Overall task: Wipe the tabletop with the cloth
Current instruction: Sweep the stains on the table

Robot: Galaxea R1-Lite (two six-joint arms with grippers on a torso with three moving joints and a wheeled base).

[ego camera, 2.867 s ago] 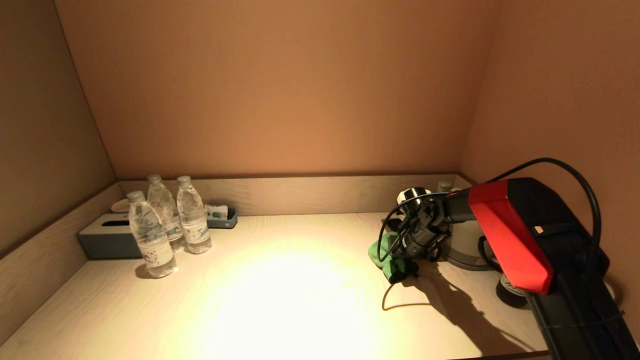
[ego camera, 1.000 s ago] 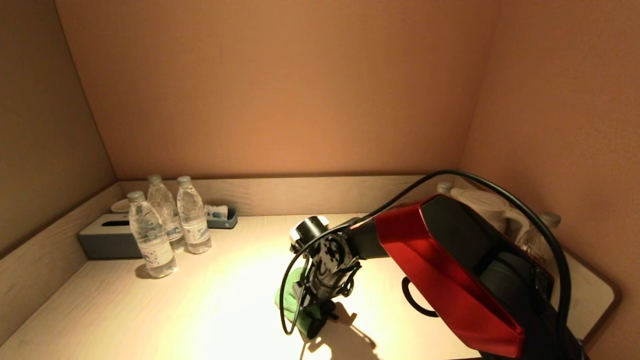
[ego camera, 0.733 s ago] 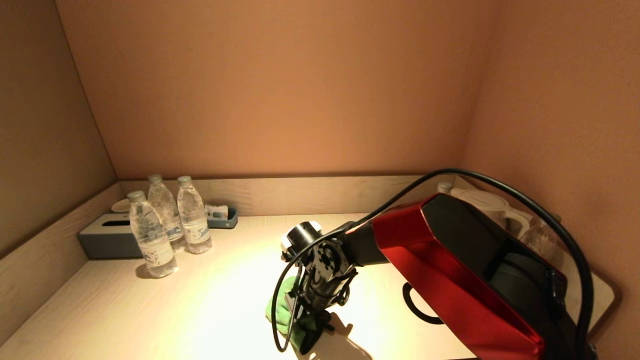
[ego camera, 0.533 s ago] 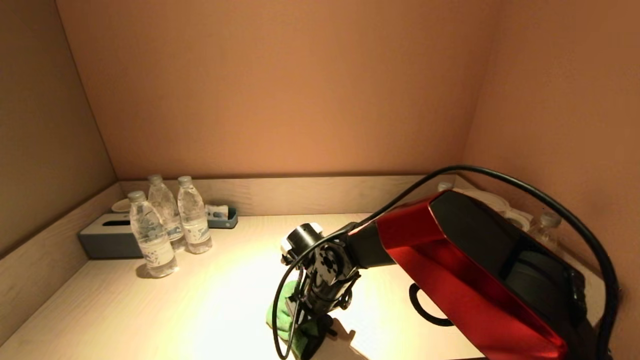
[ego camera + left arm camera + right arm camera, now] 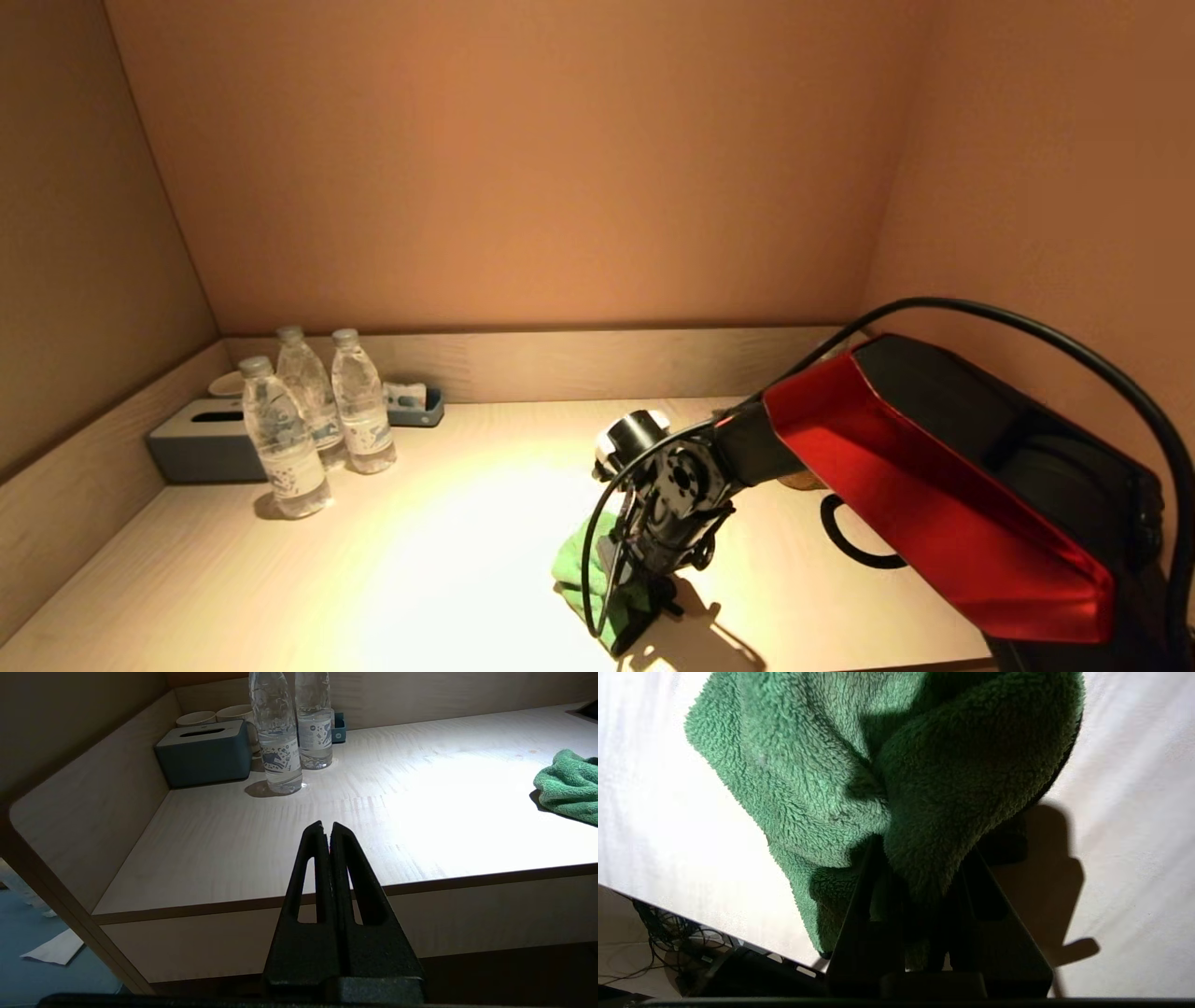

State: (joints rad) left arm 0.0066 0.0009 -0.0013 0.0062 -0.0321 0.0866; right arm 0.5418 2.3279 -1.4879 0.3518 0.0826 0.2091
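My right gripper (image 5: 644, 597) is shut on a fluffy green cloth (image 5: 583, 569) and presses it on the pale wooden tabletop (image 5: 420, 560) near the front edge, right of centre. In the right wrist view the cloth (image 5: 859, 765) bulges out past the black fingers (image 5: 859, 914) onto the bright table. The cloth also shows at the edge of the left wrist view (image 5: 567, 786). My left gripper (image 5: 326, 828) is shut and empty, parked in front of and above the table's front edge, out of the head view.
Three water bottles (image 5: 313, 415) stand at the back left beside a grey tissue box (image 5: 196, 448) and a small blue tray (image 5: 415, 403). Cups (image 5: 215, 715) sit behind the box. Walls close in the back and both sides. A black cable loop (image 5: 854, 541) lies under my right arm.
My right gripper dragged the cloth from the back right, near the kettle, to the front centre, and in the last half second moved it back to the right.
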